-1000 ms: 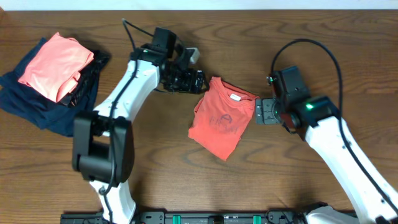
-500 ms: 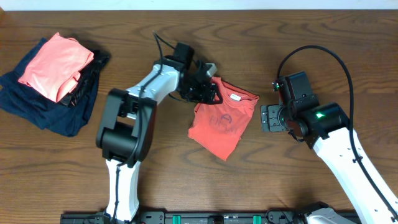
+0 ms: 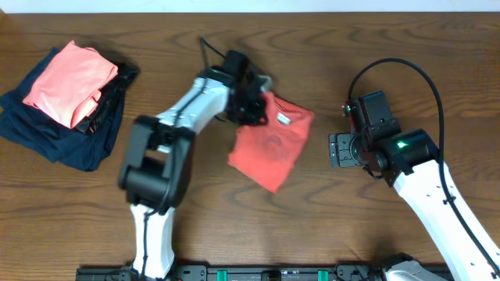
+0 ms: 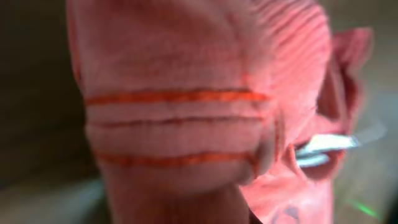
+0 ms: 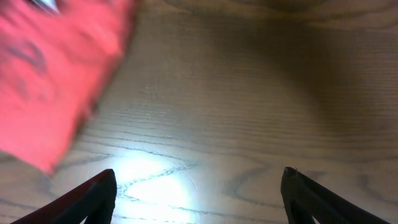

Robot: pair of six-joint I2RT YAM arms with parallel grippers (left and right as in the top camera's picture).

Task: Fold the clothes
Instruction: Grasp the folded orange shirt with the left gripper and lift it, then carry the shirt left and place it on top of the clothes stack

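T-shirt [image 3: 267, 152]: red, folded to a compact oblong, held by the left gripper and starting to lift off the table [image 3: 406, 47] at mid-table between the two arms. Overhead it is smeared, so the chest print reads only as a faint dark mark.

Orientation: the long axis runs on a diagonal. The collar end, marked by the white label [image 3: 283, 119], points away from the arm bases and a little toward the right arm. The opposite end points toward the bases and to the left.

Left gripper [image 3: 255, 105]: at the shirt's far left corner, beside the collar. Its wrist view is filled by bunched red cloth [image 4: 186, 106] with hem stitching pressed close to the lens, and the fingers are hidden. Judged from that crowding, the jaws are closed on the fabric. A grip at this corner would suit dragging or turning the bundle, or lifting an edge for a further fold.

Right gripper [image 3: 341, 148]: parked well above bare wood just off the shirt's right side, touching nothing. Its wrist view shows the jaws spread wide over the grain, with the shirt's edge [image 5: 56, 81] off to one side. The position probably keeps it clear while the other arm works, yet near enough to take the right edge.

Pile [image 3: 66, 94]: pink, navy and black garments, folded, at the far left and well apart from the shirt.
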